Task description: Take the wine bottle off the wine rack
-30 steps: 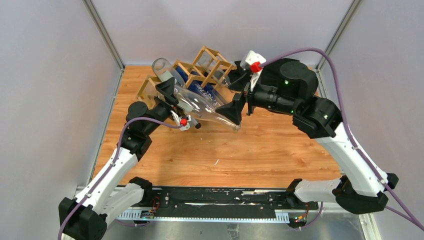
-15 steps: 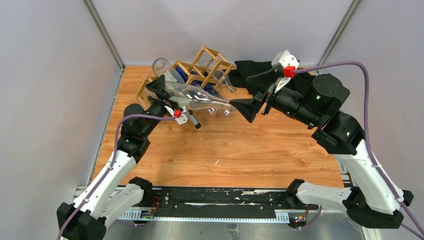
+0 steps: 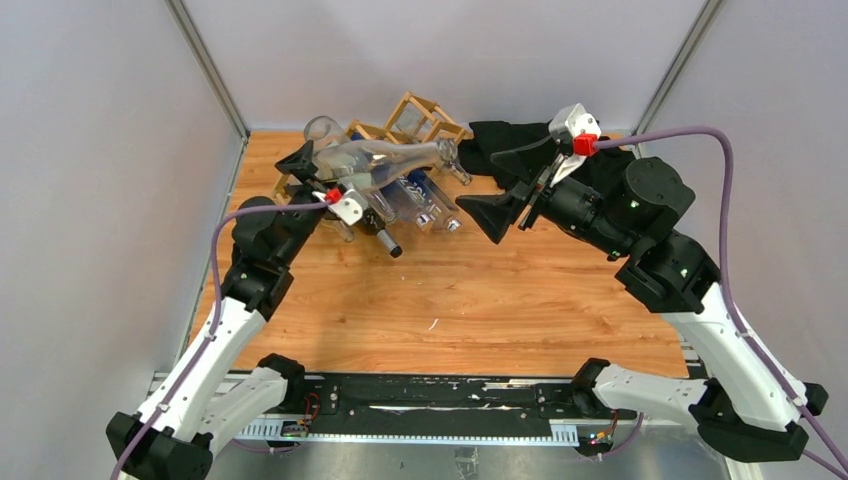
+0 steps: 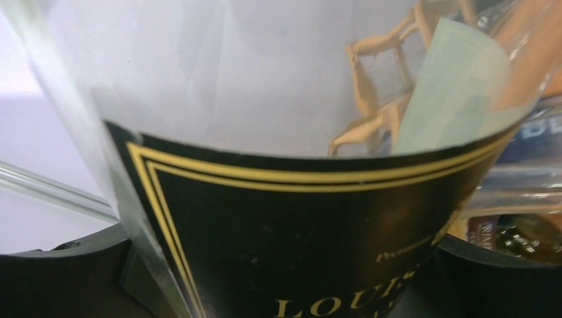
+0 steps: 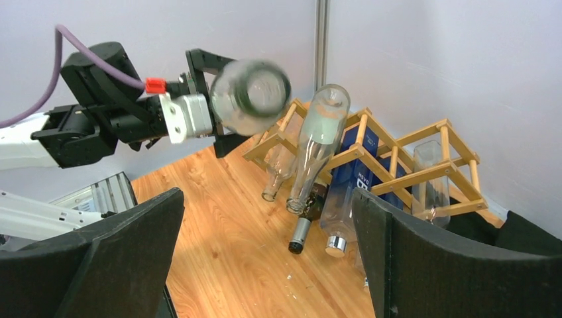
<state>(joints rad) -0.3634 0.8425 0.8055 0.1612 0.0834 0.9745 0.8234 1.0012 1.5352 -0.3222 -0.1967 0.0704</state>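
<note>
My left gripper (image 3: 322, 178) is shut on the body of a clear wine bottle (image 3: 385, 158) and holds it in the air over the wine rack (image 3: 425, 112), neck pointing right. In the left wrist view the wine bottle (image 4: 278, 119) and its black, gold-edged label fill the frame between my fingers (image 4: 59, 281). My right gripper (image 3: 497, 187) is open and empty, a short way right of the neck. In the right wrist view the bottle (image 5: 250, 96) shows end-on, with the light wooden rack (image 5: 397, 159) to its right and my right gripper (image 5: 265, 265) wide apart.
Several other bottles lie in the rack with necks on the table: a clear one (image 5: 318, 146), a blue one (image 5: 351, 175) and a dark one with a silver neck (image 5: 303, 233). A black cloth (image 3: 500, 140) lies behind the right gripper. Grey walls enclose the table (image 3: 450, 300).
The right gripper drew back from the bottle's neck to the right. The left gripper lifted the bottle up and back, swinging its neck over the rack.
</note>
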